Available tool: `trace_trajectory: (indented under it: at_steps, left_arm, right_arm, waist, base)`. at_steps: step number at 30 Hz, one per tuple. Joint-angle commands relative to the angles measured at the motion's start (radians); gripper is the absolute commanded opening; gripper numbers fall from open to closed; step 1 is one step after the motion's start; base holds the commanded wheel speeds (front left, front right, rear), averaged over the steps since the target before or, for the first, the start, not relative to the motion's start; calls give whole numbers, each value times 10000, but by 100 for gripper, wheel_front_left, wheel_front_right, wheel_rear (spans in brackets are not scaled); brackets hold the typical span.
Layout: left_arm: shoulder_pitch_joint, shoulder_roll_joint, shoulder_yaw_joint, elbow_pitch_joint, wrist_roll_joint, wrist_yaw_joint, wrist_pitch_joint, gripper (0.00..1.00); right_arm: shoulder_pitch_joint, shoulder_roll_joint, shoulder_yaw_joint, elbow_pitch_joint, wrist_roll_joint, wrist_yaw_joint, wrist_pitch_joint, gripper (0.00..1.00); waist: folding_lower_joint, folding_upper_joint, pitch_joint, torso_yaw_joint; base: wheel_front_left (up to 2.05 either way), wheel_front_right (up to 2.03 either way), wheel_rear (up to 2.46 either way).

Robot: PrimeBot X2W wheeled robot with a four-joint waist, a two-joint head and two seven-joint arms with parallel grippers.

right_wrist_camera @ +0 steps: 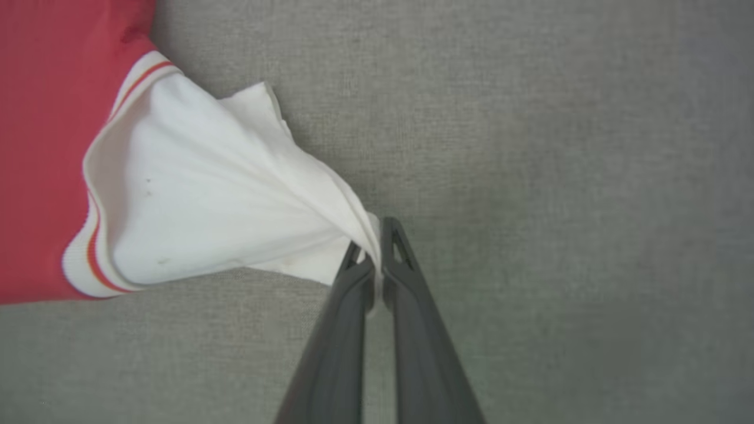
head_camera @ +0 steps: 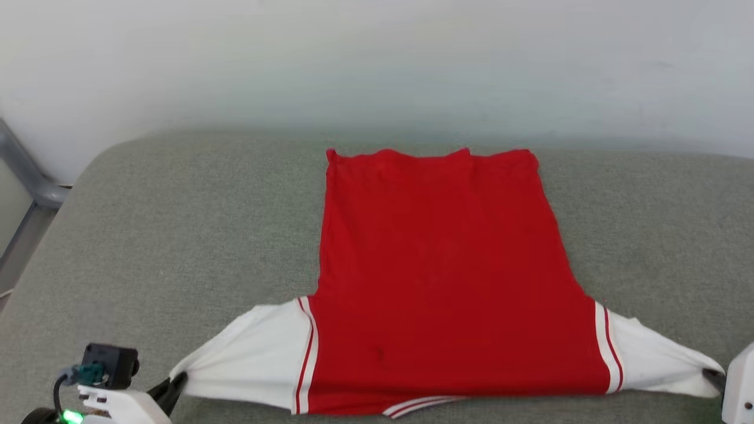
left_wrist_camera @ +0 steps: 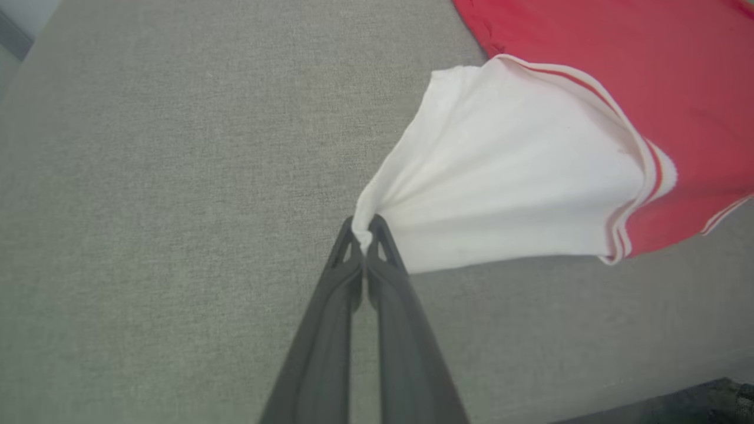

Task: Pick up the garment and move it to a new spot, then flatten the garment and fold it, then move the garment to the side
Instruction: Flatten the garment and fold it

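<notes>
The garment [head_camera: 442, 277] lay flat on the grey padded surface [head_camera: 177, 224], its red body spread out, the far edge toward the wall [head_camera: 377, 59] and the shoulders toward the robot. The white sleeves were drawn out to either side. The left sleeve [left_wrist_camera: 500, 176] was bunched to a point at the left gripper [left_wrist_camera: 366, 229], jaws closed tight on the cuff tip. The right sleeve [right_wrist_camera: 224, 206] was gathered the same way at the right gripper [right_wrist_camera: 377, 235], jaws pinched on its tip. Pleats radiated from both pinch points, so the cloth was under light tension.

Handling, judged: light, thin and fully limp, with no stiffness to keep a shape, so it would sag wherever unsupported. The knit looked grippy against the woven upholstery, so dragging might wrinkle the body. Not fragile, though a small pinch of cuff could slip or stretch.

Hold points, judged: the sleeve tips suited spreading. For folding, the shoulders by the striped trim [head_camera: 306, 353] or a far corner [head_camera: 333, 156] would give better control of the edge.
</notes>
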Motion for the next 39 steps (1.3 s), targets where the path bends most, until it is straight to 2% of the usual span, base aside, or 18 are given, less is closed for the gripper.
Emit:
trace_trajectory:
  at_steps: [1,6,9,14,15,16,24,31,35,39]
  left_arm:
    - [297,232,165,-112,-91,174,92,0]
    - [1373,702,340,-1197,-518,521,515,0]
    - [1689,758,433,-1823,-754,631,657,0]
    - [1758,822,297,-2561,-847,575,890,0]
    - [1711,793,302,-2696,-901,538,870,0]
    - [1683,749,314,-2858,-984,486,864,0]
    - [1709,908,229,-4620,-1093,480,1212,0]
    - [1279,1128,-68,-5875,-604,490,1665,0]
    - [834,1007,-304,-6143,-317,313,1768,0]
    - [338,794,-545,-6092,-60,71,1798,0]
  right_arm:
    - [371,-214,-179,-220,78,-42,209,0]
    - [1680,-196,-709,-1578,441,-36,1770,0]
    - [2180,-87,-1064,-2457,339,-36,2359,0]
    - [2499,278,-1587,-3342,110,-34,3000,0]
    - [2471,272,-1571,-3541,12,-33,3081,13]
    - [2405,254,-1571,-3713,-57,-31,3138,100]
    - [1254,307,-1591,-4944,143,-28,3774,100]
    - [-1160,326,-1270,-5825,-86,-28,4886,100]
    - [-2790,169,-1023,-5725,-549,-28,5608,100]
    - [-4324,48,-812,-5111,-1185,-28,6103,100]
  waist:
    - [4,-1,-133,-6]
    - [4,-1,-194,6]
    - [4,-1,-94,24]
    - [4,-1,101,90]
    - [4,-1,167,102]
    - [4,-1,241,112]
    - [4,-1,1231,430]
    - [4,-1,2837,1128]
    - [4,-1,3713,1691]
    - [4,-1,4404,2243]
  base:
    - [0,0,0]
    - [0,0,0]
    - [0,0,0]
    - [0,0,0]
    - [0,0,0]
    - [0,0,0]
    - [0,0,0]
    - [0,0,0]
    - [0,0,0]
    - [0,0,0]
